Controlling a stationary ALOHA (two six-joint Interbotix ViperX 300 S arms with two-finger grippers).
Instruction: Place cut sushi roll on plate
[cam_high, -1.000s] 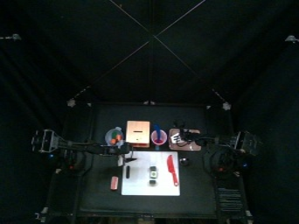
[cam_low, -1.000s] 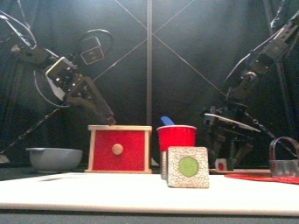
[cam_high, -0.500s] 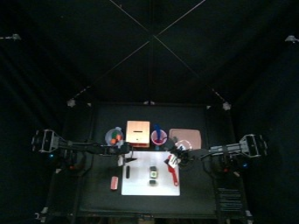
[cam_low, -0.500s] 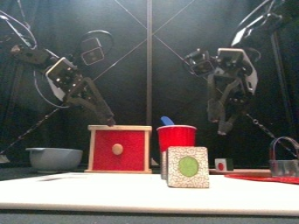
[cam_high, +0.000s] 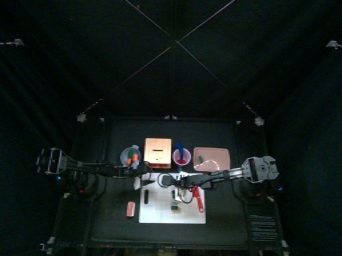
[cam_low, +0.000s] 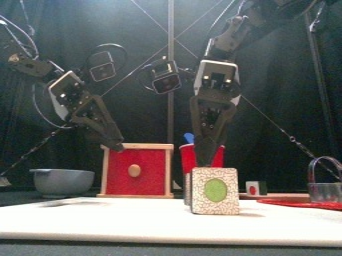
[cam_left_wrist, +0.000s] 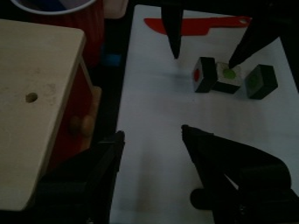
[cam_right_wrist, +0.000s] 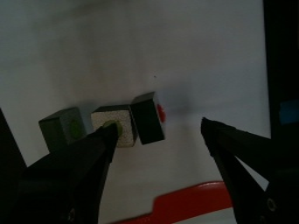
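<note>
A: Where we look down between the right jaws, we find them spread as wide as they go, with nothing in them. The cut sushi roll (cam_right_wrist: 131, 125) lies under the gap, a dark chunk with a pale cut face.

B: We agree. From the left wrist, the two black tips hang point-down just over that chunk, not touching it. Two more dark pieces sit just beside it.

A: And the left jaws?

B: Apart as well, and empty. We see them held at a slant over the far left end of the white board (cam_left_wrist: 146, 114), well short of the pieces.

A: All three pieces rest on that board, then. A small red spot (cam_right_wrist: 163, 114) marks one dark piece by the roll, and the red knife (cam_right_wrist: 201, 199) lies on the board beyond it.

B: From the front, we see the roll standing near and large with a green centre, and the right arm (cam_low: 221, 60) coming down behind it.

A: Behind that are a red cup (cam_low: 201, 156), a red-fronted wooden box (cam_low: 136, 170) and a grey bowl (cam_low: 60, 180) on the desk (cam_low: 80, 225).

B: And the plate (cam_high: 214, 158)?

A: From above, we see it at the back right of the desk, off the board and apart from the roll. The red cup stands beside it.
</note>
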